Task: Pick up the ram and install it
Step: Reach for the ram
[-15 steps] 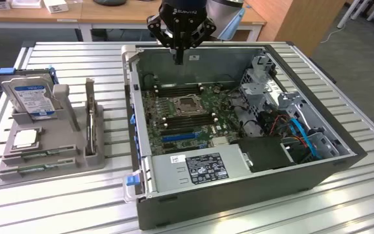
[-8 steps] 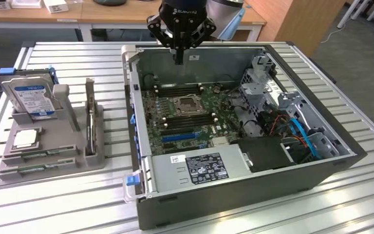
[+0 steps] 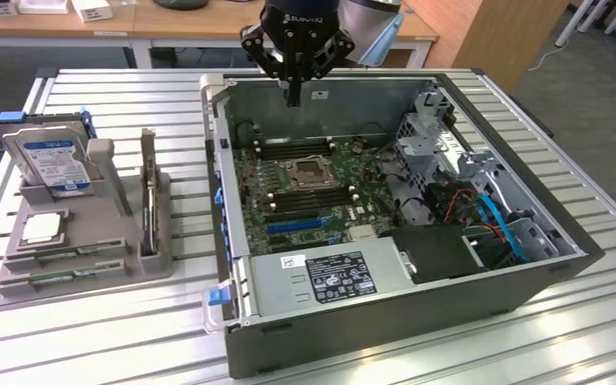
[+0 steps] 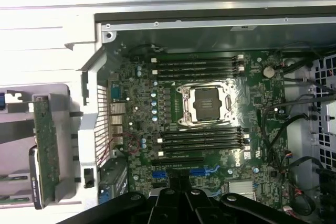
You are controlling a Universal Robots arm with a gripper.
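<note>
Counting as I go: one end effector (image 3: pixel 292 100) at top centre. One open computer case (image 3: pixel 394 313) on the surface (image 3: pixel 94 337), with one motherboard (image 3: pixel 356 212), one empty processor socket (image 3: pixel 308 171) and two banks of memory slots (image 3: pixel 286 148). At the left, one grey holder (image 3: pixel 105 277): one hard drive (image 3: pixel 54 160), one processor chip (image 3: pixel 42 227), two flat green strips (image 3: pixel 62 257) and one expansion card (image 3: pixel 148 188) on edge.

The closed, empty tool (image 3: pixel 293 98) hangs at upper centre over the open computer case (image 3: pixel 394 313). At left, a grey holder (image 3: pixel 73 290) carries a hard drive (image 3: pixel 51 160).
</note>
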